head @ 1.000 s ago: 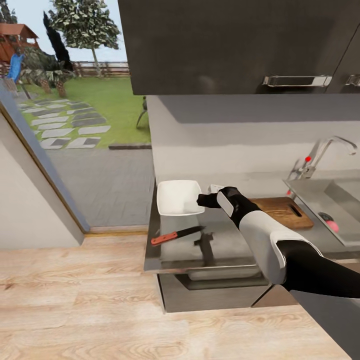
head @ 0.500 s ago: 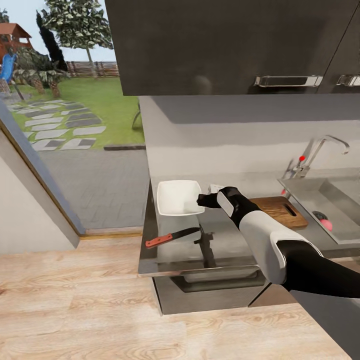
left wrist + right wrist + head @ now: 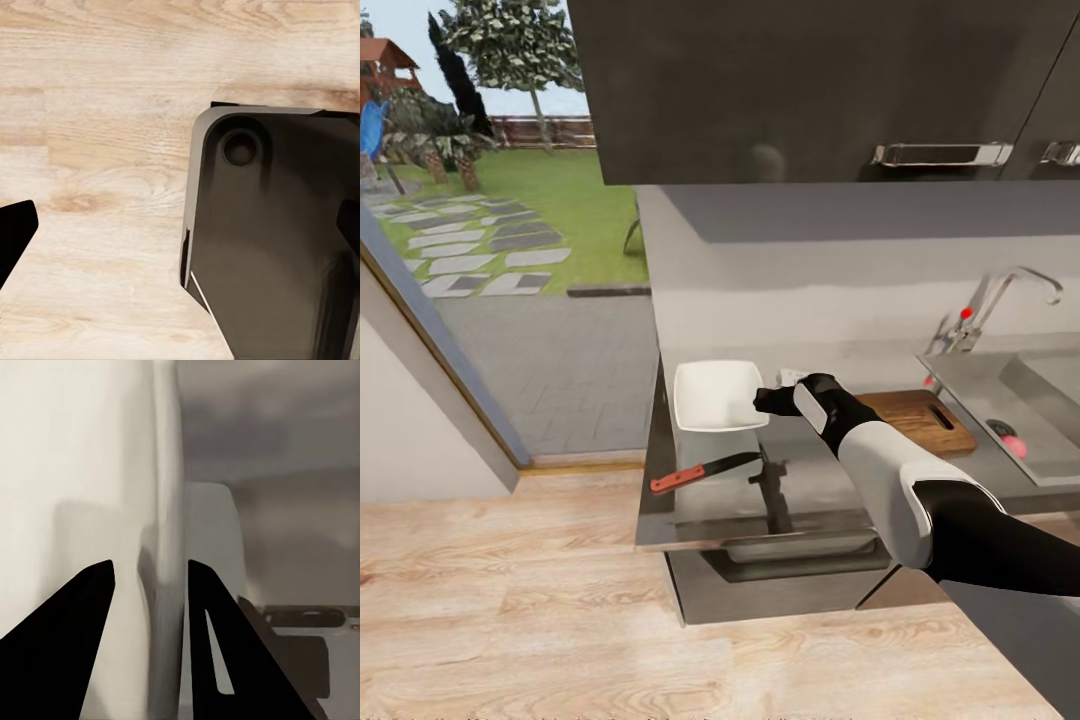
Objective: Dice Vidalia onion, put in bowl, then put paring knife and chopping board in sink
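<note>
Here, nearest me, the paring knife lies on the counter, my right gripper hovering past it beside the bowl, jaws closed on its rim. I judge I'm only positioning: the Vidalia onion sits in the sink beyond the chopping board, so next I must reach rightward.

Right arm in head view: glossy black upper seg, then a fat white shell w/ rounded edges, black collar after that, small white side panel nr the wrist. Right gripper all black, stubby. Rt wrist cam: two matte black fingers, wedge-shaped, tapering to blunt tips; one has a slim slot cut through it. Left wrist cam: dark grey-brown robot body panel, rounded corner, round recessed socket, thin pale edge line; black fingertip at frame edge.
</note>
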### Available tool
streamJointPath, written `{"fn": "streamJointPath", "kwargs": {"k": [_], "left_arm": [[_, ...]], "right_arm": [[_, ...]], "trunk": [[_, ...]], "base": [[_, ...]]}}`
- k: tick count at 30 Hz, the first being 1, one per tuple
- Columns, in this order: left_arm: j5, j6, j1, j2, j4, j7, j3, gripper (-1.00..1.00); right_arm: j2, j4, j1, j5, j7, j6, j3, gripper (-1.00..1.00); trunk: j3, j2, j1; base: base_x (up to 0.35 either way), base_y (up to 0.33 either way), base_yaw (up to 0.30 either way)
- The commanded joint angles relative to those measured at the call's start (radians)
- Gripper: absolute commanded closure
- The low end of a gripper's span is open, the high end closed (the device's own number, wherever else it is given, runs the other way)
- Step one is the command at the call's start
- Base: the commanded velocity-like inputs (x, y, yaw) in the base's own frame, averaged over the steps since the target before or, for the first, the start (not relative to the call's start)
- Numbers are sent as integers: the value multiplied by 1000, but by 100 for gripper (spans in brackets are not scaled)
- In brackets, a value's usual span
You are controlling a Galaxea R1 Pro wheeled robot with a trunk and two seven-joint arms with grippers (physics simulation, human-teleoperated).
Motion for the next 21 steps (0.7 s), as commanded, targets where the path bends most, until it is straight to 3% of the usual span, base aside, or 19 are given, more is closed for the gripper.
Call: {"fn": "streamJointPath", "kwargs": {"k": [1, 21], "left_arm": [[1, -3, 0, 0, 0, 0, 2, -100], [1, -3, 0, -1, 0, 0, 2, -100]], "right_arm": [[0, -1, -1, -5, -1, 5, -7, 100], [-1, -1, -1, -5, -1, 5, -8, 100]], "trunk": [[-3, -2, 0], [-17, -2, 0]], "base": [[0, 0, 0], [0, 0, 0]]}}
